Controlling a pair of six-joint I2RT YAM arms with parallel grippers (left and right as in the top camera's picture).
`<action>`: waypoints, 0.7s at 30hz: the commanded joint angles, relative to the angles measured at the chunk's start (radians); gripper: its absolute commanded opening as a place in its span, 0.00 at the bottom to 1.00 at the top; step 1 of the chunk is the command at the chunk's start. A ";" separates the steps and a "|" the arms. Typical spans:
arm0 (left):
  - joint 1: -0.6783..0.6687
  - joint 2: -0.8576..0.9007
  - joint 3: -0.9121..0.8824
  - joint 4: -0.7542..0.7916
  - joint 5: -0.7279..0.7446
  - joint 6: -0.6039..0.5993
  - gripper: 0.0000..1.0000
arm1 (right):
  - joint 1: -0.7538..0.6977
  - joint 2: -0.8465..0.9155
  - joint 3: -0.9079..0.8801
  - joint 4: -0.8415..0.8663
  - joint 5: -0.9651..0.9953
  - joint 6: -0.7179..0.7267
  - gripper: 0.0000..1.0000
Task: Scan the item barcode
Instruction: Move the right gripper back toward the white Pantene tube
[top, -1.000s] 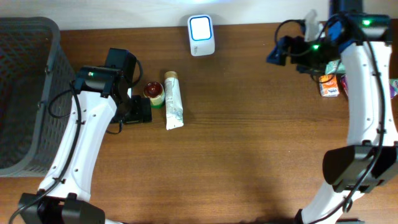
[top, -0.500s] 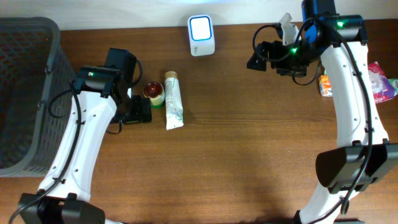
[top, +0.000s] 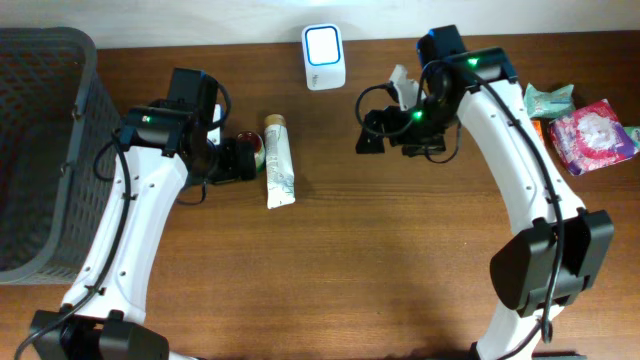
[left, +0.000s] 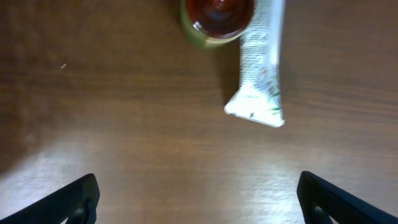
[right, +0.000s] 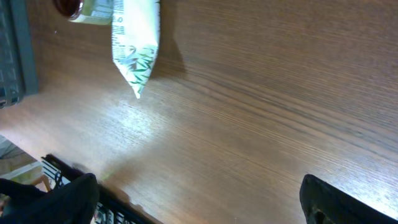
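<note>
A white tube (top: 279, 162) with green print lies lengthwise on the brown table, cap toward the back, and shows again as the tube (left: 261, 68) and the tube (right: 135, 37). A small red-lidded jar (top: 249, 148) stands touching its left side. My left gripper (top: 236, 161) hovers open just left of the jar (left: 217, 17), with bare wood between its fingers (left: 74, 199). My right gripper (top: 369, 134) hangs open over bare table to the right of the tube, nothing between its fingertips (right: 348, 202). The white scanner (top: 324, 43) with a lit blue face stands at the back centre.
A dark mesh basket (top: 40, 150) fills the far left. A pink packet (top: 593, 135) and a pale green packet (top: 548, 98) lie at the far right. The right arm's cables hang near the scanner's right side.
My right arm has swung from the far right toward the table's middle, uncovering the packets. My left gripper has shifted up and right, closer to the jar. Both stayed open.
</note>
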 joint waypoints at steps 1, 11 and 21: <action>0.007 -0.015 -0.003 0.027 0.027 -0.017 0.99 | 0.022 -0.007 -0.005 0.022 -0.008 0.005 0.99; 0.137 -0.015 -0.003 0.017 -0.083 -0.055 0.99 | 0.071 -0.006 -0.005 0.121 -0.009 0.032 0.99; 0.142 -0.015 -0.003 -0.011 -0.187 -0.055 0.99 | 0.112 -0.006 -0.005 0.112 -0.009 0.031 0.99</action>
